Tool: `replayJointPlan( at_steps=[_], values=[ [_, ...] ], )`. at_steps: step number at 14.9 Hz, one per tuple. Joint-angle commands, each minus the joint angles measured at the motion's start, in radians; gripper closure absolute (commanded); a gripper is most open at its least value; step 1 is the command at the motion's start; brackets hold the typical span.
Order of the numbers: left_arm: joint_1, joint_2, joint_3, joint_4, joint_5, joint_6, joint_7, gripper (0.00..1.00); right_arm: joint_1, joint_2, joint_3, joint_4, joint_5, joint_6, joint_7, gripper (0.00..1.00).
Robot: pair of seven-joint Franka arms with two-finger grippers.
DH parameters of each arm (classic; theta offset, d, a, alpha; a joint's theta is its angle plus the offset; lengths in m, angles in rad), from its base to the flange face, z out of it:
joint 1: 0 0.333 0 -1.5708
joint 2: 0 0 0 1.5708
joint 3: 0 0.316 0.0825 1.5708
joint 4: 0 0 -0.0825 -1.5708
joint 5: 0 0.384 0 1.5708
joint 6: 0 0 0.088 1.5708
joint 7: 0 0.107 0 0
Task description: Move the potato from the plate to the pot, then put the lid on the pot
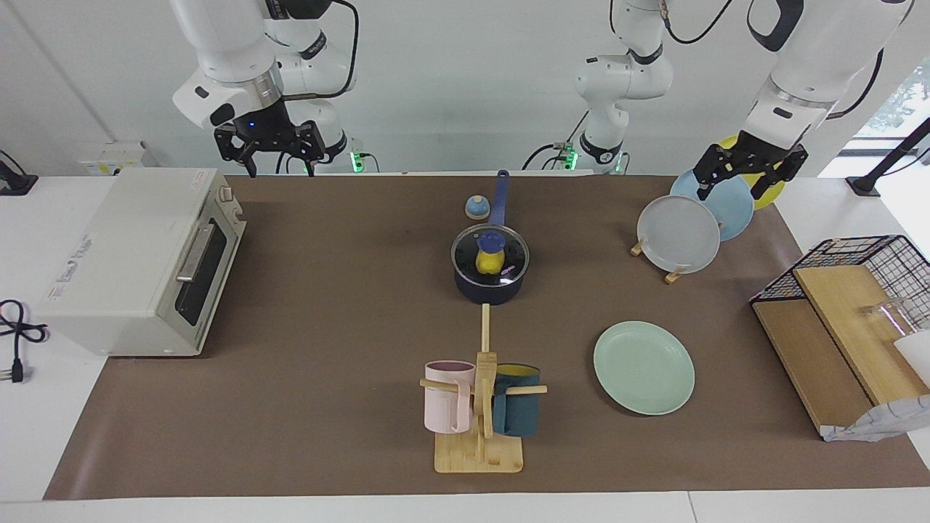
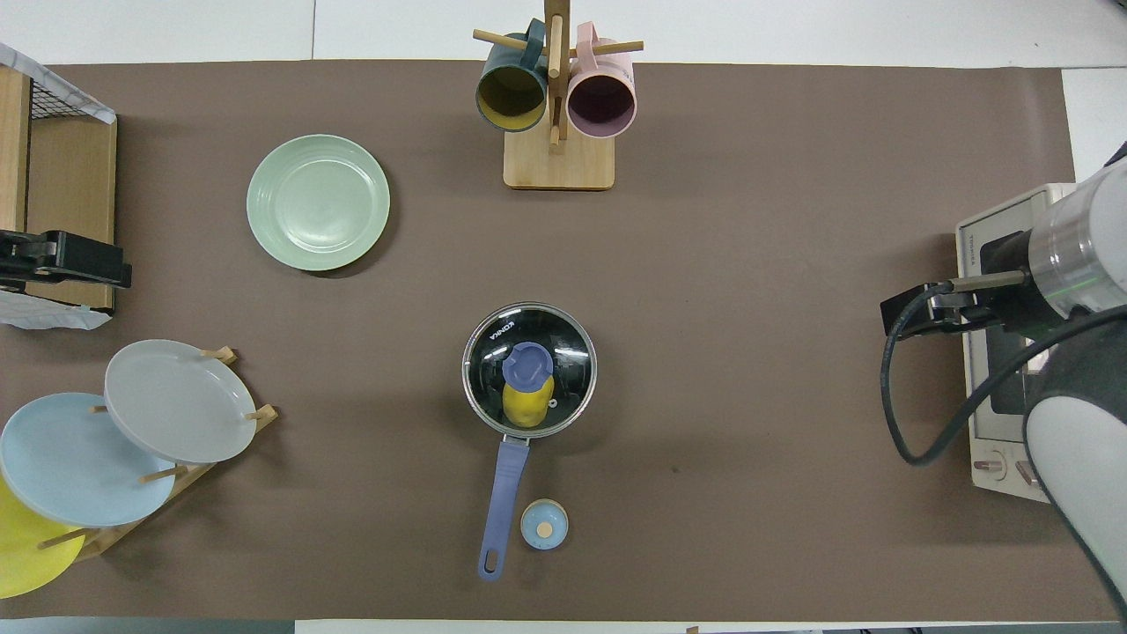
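The yellow potato (image 1: 489, 263) lies inside the dark navy pot (image 1: 490, 292) at the middle of the table. The glass lid (image 1: 511, 252) with its blue knob sits on the pot and covers it; the potato (image 2: 526, 405) shows through the lid (image 2: 566, 352) in the overhead view too. The pot's blue handle (image 2: 504, 493) points toward the robots. The mint-green plate (image 1: 644, 367) is empty, farther from the robots than the pot, toward the left arm's end. My right gripper (image 1: 281, 173) is open, raised over the table edge beside the toaster oven. My left gripper (image 1: 737, 185) is open, raised near the plate rack.
A toaster oven (image 1: 138, 261) stands at the right arm's end. A wooden mug rack (image 1: 479, 407) with a pink and a teal mug is farther out than the pot. A small bell (image 1: 476, 208) sits beside the pot's handle. A plate rack (image 1: 679, 234) and a wire basket (image 1: 872, 269) with wooden boards are at the left arm's end.
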Motion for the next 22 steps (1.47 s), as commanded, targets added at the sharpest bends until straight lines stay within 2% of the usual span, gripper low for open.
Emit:
replayJointPlan(
  at_steps=[1,4,10,14,22],
  values=[
    [0.012,-0.02,-0.008,-0.023,0.021,0.005,0.001,0.0,-0.04,0.007,0.005,-0.005,0.021,0.0,-0.048,0.0],
    [0.012,-0.02,-0.008,-0.023,0.021,0.005,0.001,0.0,-0.049,0.063,-0.016,0.045,0.019,-0.006,-0.063,0.0],
    [0.012,-0.022,-0.008,-0.023,0.021,0.005,0.001,0.0,-0.057,0.062,-0.016,0.061,0.021,0.017,-0.076,0.0],
    [0.012,-0.02,-0.008,-0.023,0.021,0.005,0.001,0.0,-0.115,0.06,-0.018,0.057,0.033,0.02,-0.086,0.0],
    [0.012,-0.02,-0.008,-0.023,0.021,0.005,0.001,0.0,-0.141,0.051,-0.019,0.054,0.032,0.035,-0.086,0.0]
  ],
)
